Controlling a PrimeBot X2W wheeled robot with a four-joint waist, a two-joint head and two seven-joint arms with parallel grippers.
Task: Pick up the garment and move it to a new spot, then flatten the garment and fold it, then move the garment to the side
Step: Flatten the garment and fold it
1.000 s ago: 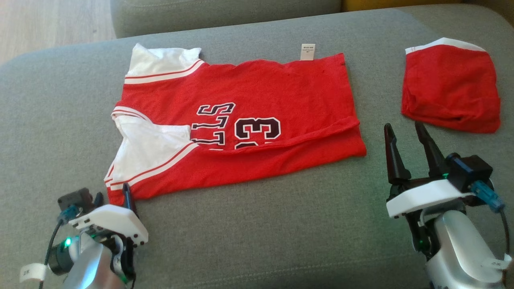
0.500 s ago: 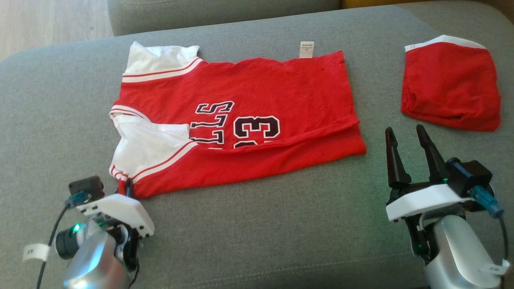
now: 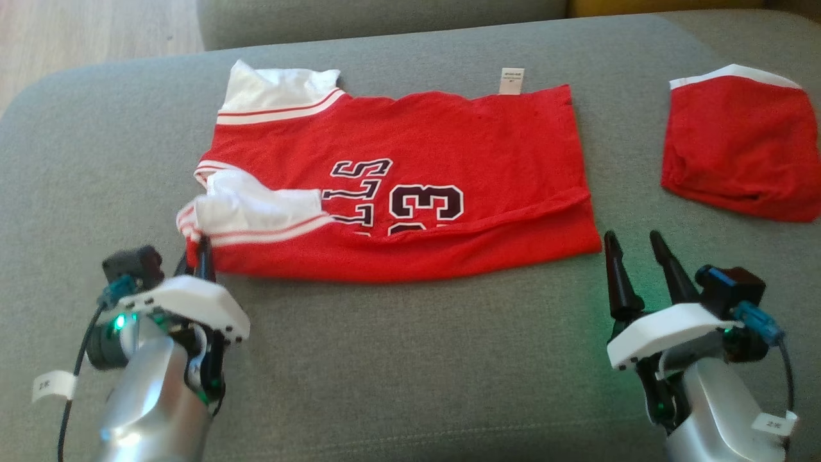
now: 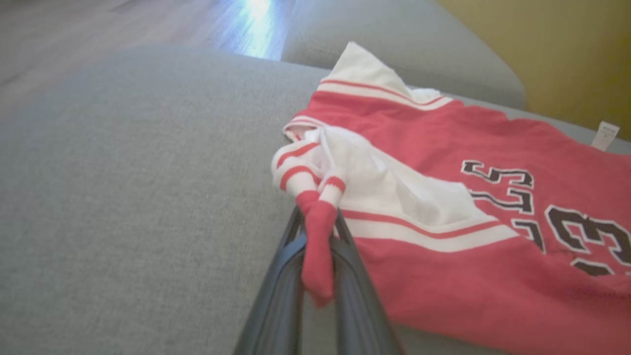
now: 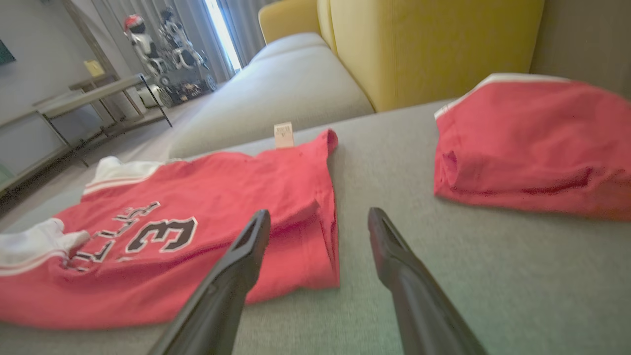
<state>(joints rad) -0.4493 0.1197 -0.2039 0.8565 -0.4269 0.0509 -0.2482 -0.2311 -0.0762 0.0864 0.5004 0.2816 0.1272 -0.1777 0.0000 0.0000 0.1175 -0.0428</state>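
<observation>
On the grey sofa cushion (image 3: 410,359), the red jersey (image 3: 410,147) is seen laid out sideways, collar end to the left and hem end to the right, w/ its label (image 3: 511,80) sticking out at the far edge. The near long edge is doubled over the body, so the lower part of the number is covered. A first lengthwise fold is thus judged to be in place, and the pick-up, relocation and flattening are prob. done. The left hand (image 3: 199,247) is pressed together on the near-left corner, a red tab of cloth being pinched between its fingers; the white sleeve (image 3: 256,208) beside it is bunched and slightly raised. The right hand (image 3: 634,239) is held spread, nothing in it, over bare cushion just beside the near-right corner but apart from the cloth. Left to do, as judged: near-right corner to be gripped, further fold(s) to be made, then the bundle to be shifted aside, poss. toward the second red folded item (image 3: 737,154) lying well apart at the far right.
</observation>
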